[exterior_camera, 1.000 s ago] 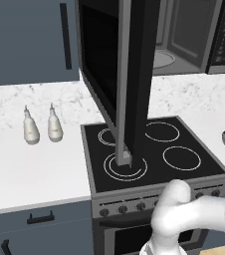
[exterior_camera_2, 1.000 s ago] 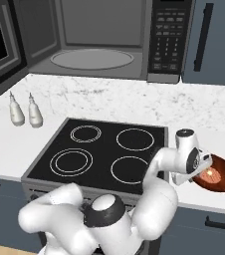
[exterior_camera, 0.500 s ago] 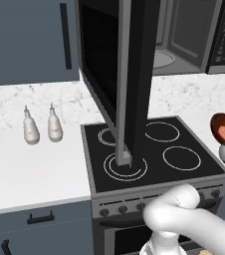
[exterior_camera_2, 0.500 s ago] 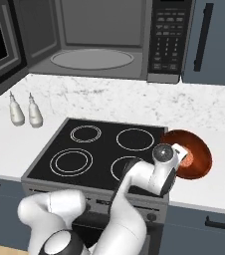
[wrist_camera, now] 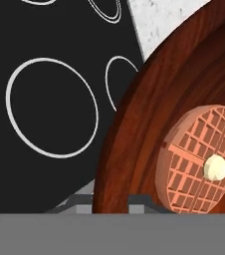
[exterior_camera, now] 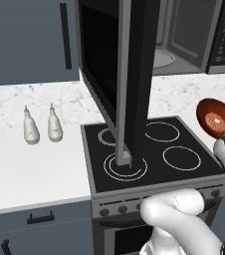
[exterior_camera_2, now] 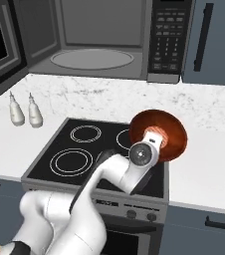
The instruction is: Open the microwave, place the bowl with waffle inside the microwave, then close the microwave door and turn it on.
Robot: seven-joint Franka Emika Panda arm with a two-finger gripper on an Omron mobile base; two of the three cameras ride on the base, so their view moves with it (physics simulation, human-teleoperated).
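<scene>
Claw (wrist_camera: 110, 199): you see its two dark tips at 6 o'clock of the hand view, nearly closed on the rim of the bowl, one tip on each side of the wall.
Bowl (exterior_camera_2: 159, 134): your claw has it lifted off the tabletop, over the stovetop's right edge; in the right base view it is tipped so its open side faces you, and in the left base view it sits at 3 o'clock with its open side turned toward you.
Waffle (wrist_camera: 199, 167): round, gridded, lying inside the bowl with a pale blob on it, at 4 o'clock of the hand view.
Stovetop (exterior_camera: 149, 154): black, four white rings, below and to the left of the bowl.
White bottles (exterior_camera: 41, 124): two, side by side on the tabletop (exterior_camera: 30, 169), at 9 o'clock of the left base view, well apart from the bowl.
Microwave door (exterior_camera: 119, 74): swung fully out, edge-on to you above the stovetop.
Microwave (exterior_camera_2: 104, 40): open at 12 o'clock of the right base view, pale turntable showing, button panel on its right.
</scene>
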